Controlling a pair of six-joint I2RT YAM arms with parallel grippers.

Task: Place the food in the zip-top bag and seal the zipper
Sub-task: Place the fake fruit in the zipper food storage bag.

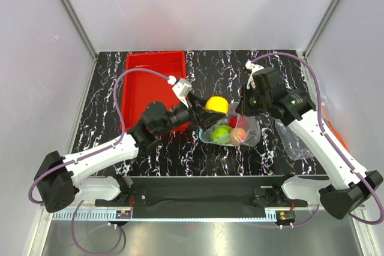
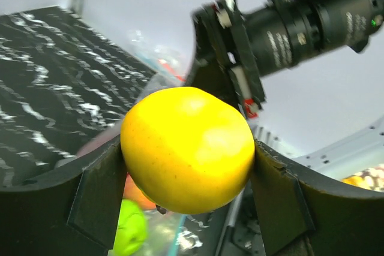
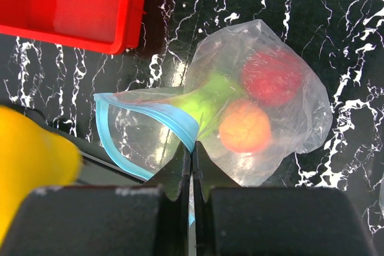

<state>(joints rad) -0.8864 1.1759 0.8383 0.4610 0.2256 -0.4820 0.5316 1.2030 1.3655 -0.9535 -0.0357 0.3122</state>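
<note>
Two arms meet at the middle of the tabletop (image 1: pixel 240 67): the left gripper (image 2: pixel 187 202), fingers clamped on the yellow pear (image 1: pixel 216 105), hovers by the zip-top bag (image 3: pixel 300 118); the right gripper (image 3: pixel 192 160), fingers pressed together, pinches its blue zipper (image 3: pixel 150 109).

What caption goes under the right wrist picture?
Right gripper pinches the light-blue zipper of a clear plastic bag holding a red toy apple, orange peach and green fruit.

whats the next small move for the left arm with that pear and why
Probably ease the left gripper down toward the open mouth of the zip-top bag and release the yellow pear inside. The pear is clamped in its jaws beside the mouth, which the right gripper holds open by pinching the blue zipper; red apple and peach already lie inside.
</note>
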